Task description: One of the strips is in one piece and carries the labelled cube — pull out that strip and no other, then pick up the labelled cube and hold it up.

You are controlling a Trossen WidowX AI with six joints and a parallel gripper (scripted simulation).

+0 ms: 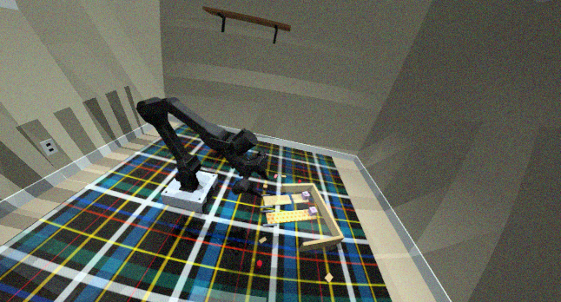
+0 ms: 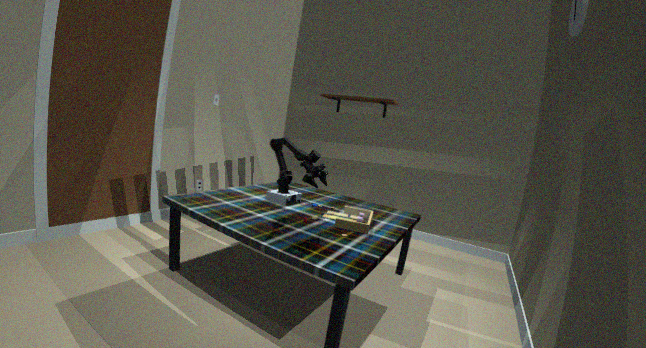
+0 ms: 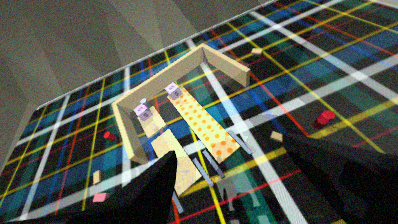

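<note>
An orange-dotted yellow strip (image 1: 288, 217) (image 3: 202, 122) looks to be in one piece, with a pale purple cube (image 1: 313, 210) (image 3: 173, 91) at its far end. Beside it lies a plain tan strip in two parts, a near piece (image 1: 277, 200) (image 3: 176, 161) and a far piece (image 1: 299, 199) (image 3: 152, 125), with a gap between them. Another pale purple cube (image 1: 306, 195) (image 3: 142, 111) sits on the far piece. Both cubes bear marks too blurred to read. My gripper (image 1: 264, 187) (image 2: 320, 185) (image 3: 228, 147) is open and empty, above the table and short of the strips' near ends.
A low wooden wall (image 1: 326, 212) (image 3: 160, 75) surrounds the strips on three sides. Grey rails (image 3: 240, 142) flank their near ends. Around lie red cylinders (image 1: 259, 263) (image 3: 325, 118), small tan blocks (image 1: 262, 239) (image 3: 276, 136) and a pink block (image 3: 99, 197).
</note>
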